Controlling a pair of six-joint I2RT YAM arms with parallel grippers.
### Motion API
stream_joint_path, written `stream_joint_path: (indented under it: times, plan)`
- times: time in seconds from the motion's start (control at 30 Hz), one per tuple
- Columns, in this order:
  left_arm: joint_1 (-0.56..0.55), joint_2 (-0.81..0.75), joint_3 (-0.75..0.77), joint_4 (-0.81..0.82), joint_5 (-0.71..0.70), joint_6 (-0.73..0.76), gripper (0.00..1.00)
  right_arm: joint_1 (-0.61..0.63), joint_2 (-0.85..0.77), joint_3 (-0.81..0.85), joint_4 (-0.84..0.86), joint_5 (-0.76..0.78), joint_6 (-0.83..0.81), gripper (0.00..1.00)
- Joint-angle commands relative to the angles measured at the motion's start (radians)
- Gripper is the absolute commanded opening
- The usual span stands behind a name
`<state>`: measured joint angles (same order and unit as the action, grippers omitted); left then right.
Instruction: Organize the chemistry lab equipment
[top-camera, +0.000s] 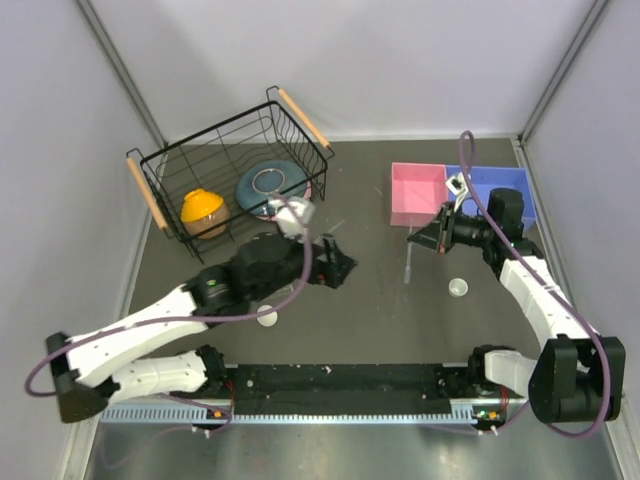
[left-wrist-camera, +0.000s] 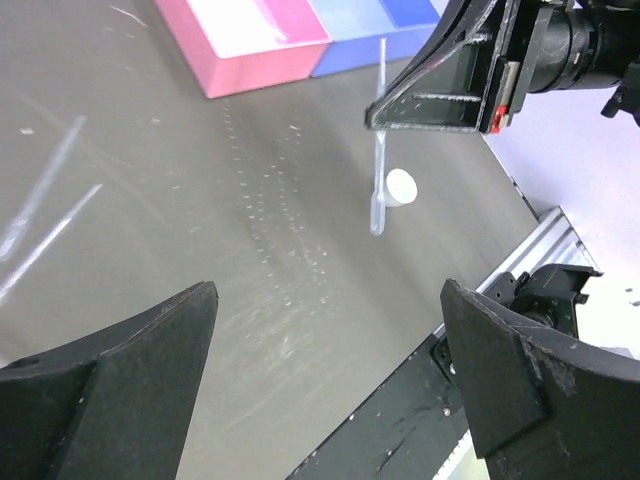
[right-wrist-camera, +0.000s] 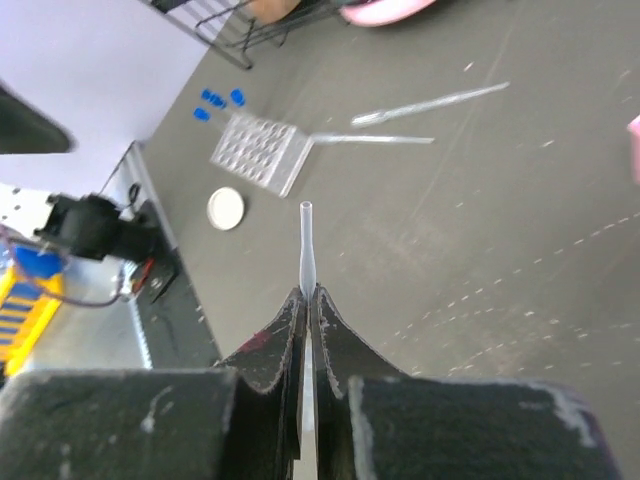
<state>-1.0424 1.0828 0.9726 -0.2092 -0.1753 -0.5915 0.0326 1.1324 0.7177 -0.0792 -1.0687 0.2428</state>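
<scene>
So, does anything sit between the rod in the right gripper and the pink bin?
Nothing visible does. The right gripper is shut on the thin clear rod, and only bare tabletop lies between it and the pink bin.

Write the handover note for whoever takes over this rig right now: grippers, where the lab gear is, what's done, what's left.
Left gripper: open, holding nothing, over bare table.
Right gripper: shut on one clear rod, in front of the pink bin and blue bin.
On the table: two other rods, tube rack, blue-capped tubes close by it, one white cup near the rack, second white cup near the right gripper.
Done: one rod gripped; nothing visible in the pink bin.
Left: probably place that rod, then gather everything else.
</scene>
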Motion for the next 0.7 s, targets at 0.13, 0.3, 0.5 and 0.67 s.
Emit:
stream_joint_path:
  times: [0.13,0.3,0.5,0.67]
  plan:
    - [-0.002,-0.432,-0.132,-0.373,-0.197,0.039,0.99,-0.030,0.090,0.310,-0.186,0.281,-0.270,0.00]
    - [-0.002,-0.573,-0.235,-0.404,-0.210,-0.031,0.99,-0.054,0.217,0.534,-0.217,0.387,-0.283,0.00]
    - [-0.002,-0.681,-0.284,-0.456,-0.211,-0.076,0.99,-0.053,0.389,0.729,-0.244,0.452,-0.277,0.00]
    - [-0.002,-0.728,-0.296,-0.493,-0.210,-0.087,0.99,-0.053,0.510,0.830,-0.258,0.492,-0.273,0.00]
